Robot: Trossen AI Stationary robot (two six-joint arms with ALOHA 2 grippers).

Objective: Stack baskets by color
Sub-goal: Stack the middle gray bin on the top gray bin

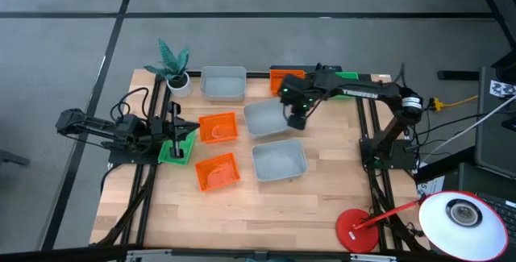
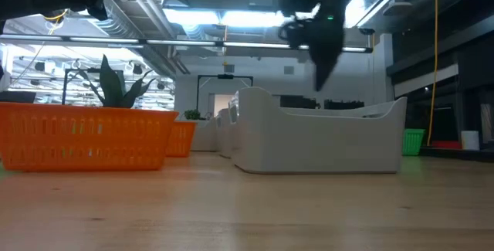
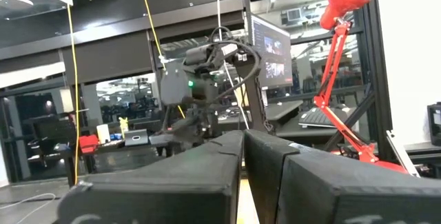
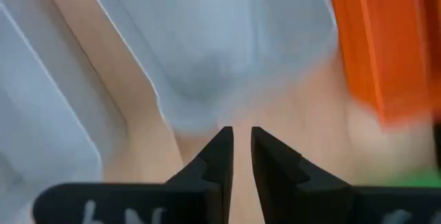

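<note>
Three pale grey baskets sit on the wooden table: one at the far side (image 1: 223, 83), one in the middle (image 1: 264, 119), one nearer (image 1: 279, 161). Two orange baskets (image 1: 218, 127) (image 1: 218, 172) lie left of them, and a third (image 1: 286, 75) sits at the far edge. One green basket (image 1: 179, 150) lies under my left gripper (image 1: 176, 135), which is shut and holds nothing. Another green basket (image 1: 347, 75) is at the far right. My right gripper (image 1: 295, 119) (image 4: 236, 133) points down beside the middle grey basket's right edge. It hangs well above the table (image 2: 320, 85), narrowly open, with nothing between its fingers.
A small white pot with a teal plant (image 1: 176, 75) stands at the far left corner. A red desk lamp (image 1: 359, 230) stands at the near right corner. Bare wood lies along the table's near side (image 1: 266, 210).
</note>
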